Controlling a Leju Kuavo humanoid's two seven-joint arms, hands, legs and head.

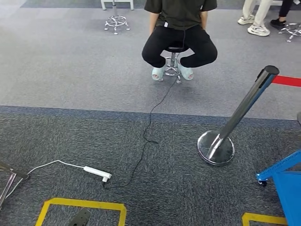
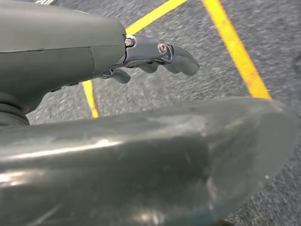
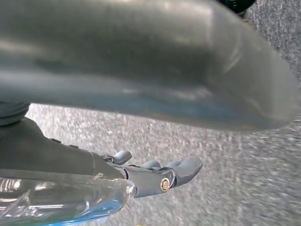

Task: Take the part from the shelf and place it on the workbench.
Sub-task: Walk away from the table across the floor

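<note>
My left hand (image 2: 106, 56) hangs over grey carpet. Its dark fingers (image 2: 179, 59) are stretched out and apart from the thick thumb (image 2: 160, 155), with nothing between them. Its dark tip (image 1: 80, 217) pokes in at the bottom edge of the head view. My right hand (image 3: 106, 169) also hangs over the carpet, fingers (image 3: 184, 167) straight and thumb (image 3: 160, 61) well clear of them, holding nothing. A blue metal frame on a castor (image 1: 284, 181) stands at the right edge of the head view.
A person sits on a stool (image 1: 179, 35) straight ahead, with a black cable (image 1: 145, 136) trailing towards me. A tilted chrome stanchion (image 1: 227, 129) with red tape stands to the right. A white power strip (image 1: 96, 173) lies on the carpet, and yellow tape outlines (image 1: 83, 205) mark the floor.
</note>
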